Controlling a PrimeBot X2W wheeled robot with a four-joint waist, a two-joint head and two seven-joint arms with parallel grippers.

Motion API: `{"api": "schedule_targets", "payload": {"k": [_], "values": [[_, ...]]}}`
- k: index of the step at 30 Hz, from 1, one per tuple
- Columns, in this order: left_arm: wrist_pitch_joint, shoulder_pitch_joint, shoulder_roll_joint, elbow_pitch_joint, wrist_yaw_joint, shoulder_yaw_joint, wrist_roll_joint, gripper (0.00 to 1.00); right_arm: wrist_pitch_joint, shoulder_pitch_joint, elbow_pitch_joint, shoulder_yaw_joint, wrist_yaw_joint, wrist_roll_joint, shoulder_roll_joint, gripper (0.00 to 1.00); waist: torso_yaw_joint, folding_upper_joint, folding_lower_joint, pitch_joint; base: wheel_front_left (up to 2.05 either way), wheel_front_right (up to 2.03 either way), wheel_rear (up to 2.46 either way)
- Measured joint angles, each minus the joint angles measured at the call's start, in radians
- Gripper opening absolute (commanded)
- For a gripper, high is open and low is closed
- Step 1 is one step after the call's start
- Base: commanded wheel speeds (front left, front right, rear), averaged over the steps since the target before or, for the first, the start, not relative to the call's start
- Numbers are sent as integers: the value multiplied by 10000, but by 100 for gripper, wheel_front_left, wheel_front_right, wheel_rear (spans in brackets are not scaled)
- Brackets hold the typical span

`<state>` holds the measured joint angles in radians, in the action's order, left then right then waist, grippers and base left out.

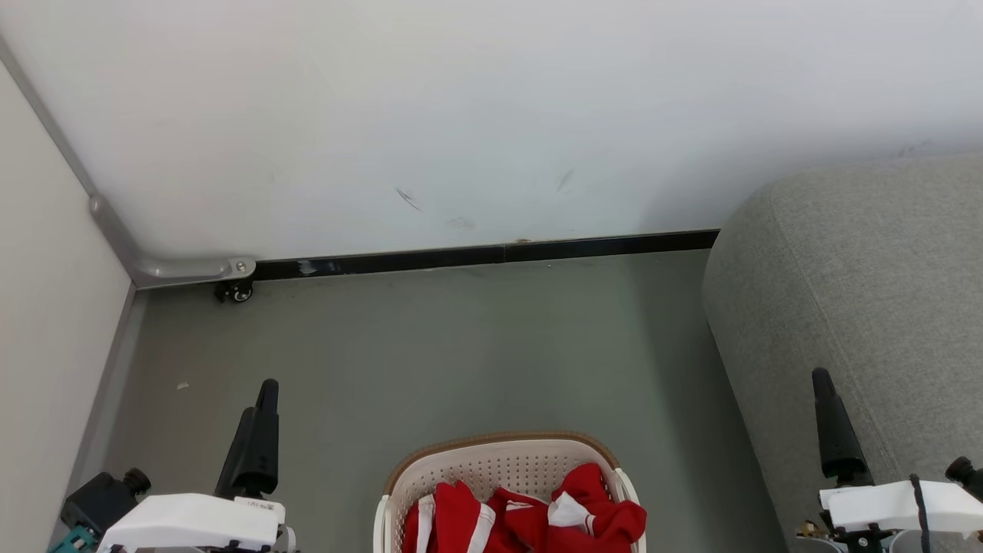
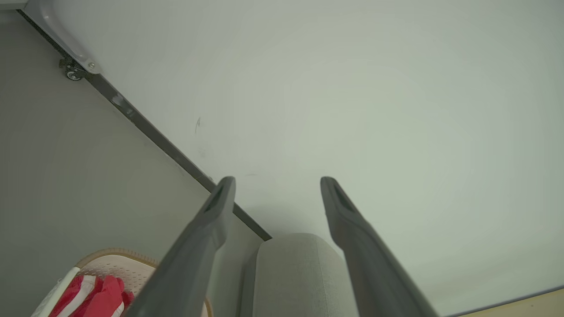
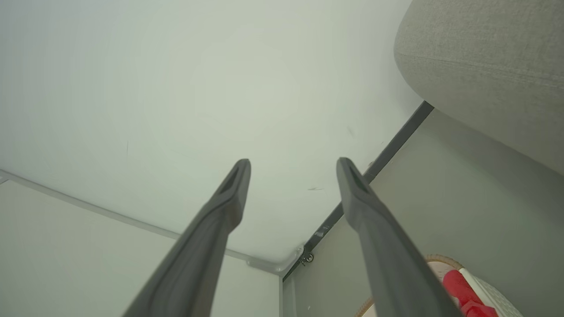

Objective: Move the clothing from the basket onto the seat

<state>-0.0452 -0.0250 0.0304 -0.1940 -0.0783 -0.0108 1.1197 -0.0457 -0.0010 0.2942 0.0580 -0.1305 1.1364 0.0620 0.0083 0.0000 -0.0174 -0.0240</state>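
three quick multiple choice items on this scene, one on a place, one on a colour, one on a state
1. Where does the basket stand?
A. on the seat
B. on the floor, left of the seat
C. on a table

2. What colour is the clothing?
A. blue
B. red with white stripes
C. black

3. How is the left pincer?
A. shut on the clothing
B. shut on the basket rim
C. open and empty

Answers:
1 B, the head view shows it on the floor beside the seat.
2 B, red cloth with white bands lies in the basket.
3 C, its fingers stand apart with nothing between them.
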Motion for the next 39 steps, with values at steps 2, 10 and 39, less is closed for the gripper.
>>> {"api": "schedule_targets", "payload": {"k": [2, 10, 39], "values": [[-81, 11, 23, 77, 10, -92, -408, 100, -84, 0, -8, -15, 0, -393, -8, 100, 10, 0, 0, -22, 0, 0, 0], [-360, 105, 249, 395, 295, -479, -2276, 100, -359, 5, -54, -69, 0, -2082, -48, 100, 47, 0, 41, -65, 0, 0, 0], [-1419, 482, 579, 700, 1563, -1751, -7965, 100, -805, 254, -359, -186, 0, -7595, -196, 100, 191, 0, 166, 59, 0, 0, 0]]}}
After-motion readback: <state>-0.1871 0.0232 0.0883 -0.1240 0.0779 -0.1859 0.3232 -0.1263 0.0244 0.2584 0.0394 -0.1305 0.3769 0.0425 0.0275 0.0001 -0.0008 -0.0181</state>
